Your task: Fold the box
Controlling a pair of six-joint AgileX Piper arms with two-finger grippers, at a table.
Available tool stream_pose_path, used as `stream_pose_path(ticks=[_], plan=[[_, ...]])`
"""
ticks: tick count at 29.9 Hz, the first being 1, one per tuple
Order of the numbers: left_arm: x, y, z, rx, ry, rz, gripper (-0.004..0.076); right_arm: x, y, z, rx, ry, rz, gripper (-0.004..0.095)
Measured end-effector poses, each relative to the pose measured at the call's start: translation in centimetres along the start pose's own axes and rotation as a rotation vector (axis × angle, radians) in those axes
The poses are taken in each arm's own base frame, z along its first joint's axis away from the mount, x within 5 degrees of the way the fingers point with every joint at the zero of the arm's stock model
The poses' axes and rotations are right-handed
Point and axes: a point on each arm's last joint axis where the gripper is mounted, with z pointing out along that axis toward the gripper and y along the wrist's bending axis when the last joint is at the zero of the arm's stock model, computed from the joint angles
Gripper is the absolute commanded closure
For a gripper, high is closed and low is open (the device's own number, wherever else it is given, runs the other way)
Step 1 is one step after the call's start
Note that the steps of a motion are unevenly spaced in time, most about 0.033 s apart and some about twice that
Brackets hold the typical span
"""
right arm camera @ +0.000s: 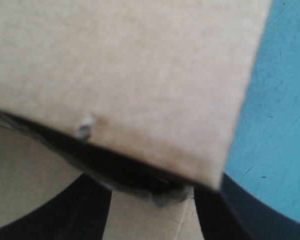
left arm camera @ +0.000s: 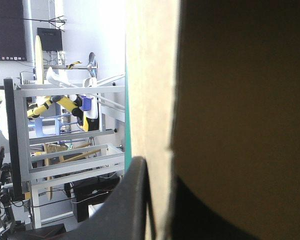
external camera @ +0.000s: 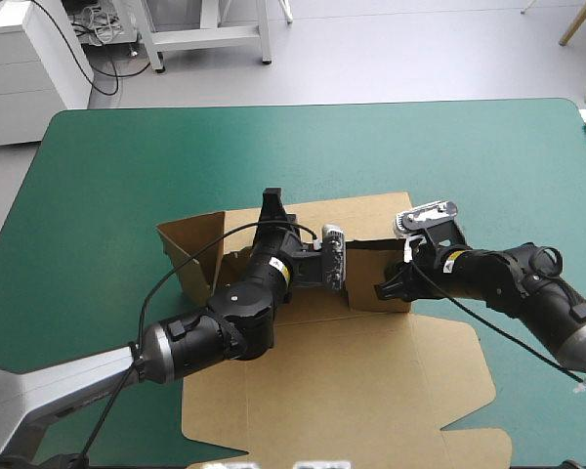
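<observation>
On table (external camera: pixel 127 176), left hand (external camera: pixel 272 209) pinches box (external camera: pixel 371 381) wall; right hand (external camera: pixel 391 289) spread.

The brown box (external camera: pixel 371 391) is half up, folks: walls raised, the broad lid panel lying flat. One upright wall runs edge-on between the left gripper's fingers (left arm camera: pixel 132 200), pinched there. Another flap sits tilted just ahead of the right gripper's fingers (right arm camera: pixel 65 215), close over them.

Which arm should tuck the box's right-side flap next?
Right, probably: the right gripper sits open at that flap of the box, while the left gripper is shut on a raised wall.
</observation>
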Motion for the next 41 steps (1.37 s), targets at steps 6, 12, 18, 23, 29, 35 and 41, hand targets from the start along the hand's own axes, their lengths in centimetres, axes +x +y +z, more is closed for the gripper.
stream_pose_path(ticks=[6,12,18,23,29,35,41], plan=[[0.0,0.1,0.0,0.003,-0.002,-0.001,0.0731,0.0,0.1,-0.5,-0.002,-0.038,0.001,0.0469],[0.0,0.1,0.0,0.007,-0.006,-0.007,0.0731,0.1,0.3,-2.0,-0.011,-0.072,-0.028,0.0465],[0.0,0.1,0.0,0.008,-0.007,-0.007,0.0731,0.0,0.4,-2.7,-0.013,-0.107,-0.031,0.0464],[0.0,0.0,0.0,0.009,-0.008,-0.008,0.0731,-0.1,0.4,-2.0,-0.015,-0.093,-0.027,0.0464],[0.0,0.0,-0.1,0.018,-0.006,-0.006,0.0731,-0.2,0.4,-1.5,-0.026,-0.084,-0.019,0.0464],[0.1,0.0,0.0,0.018,-0.002,0.006,0.0731,-0.4,0.5,-1.6,-0.036,-0.116,-0.027,0.0468],[0.1,0.0,0.0,0.017,0.003,0.006,0.0731,-0.5,0.5,-1.6,-0.037,-0.126,-0.027,0.0722]])
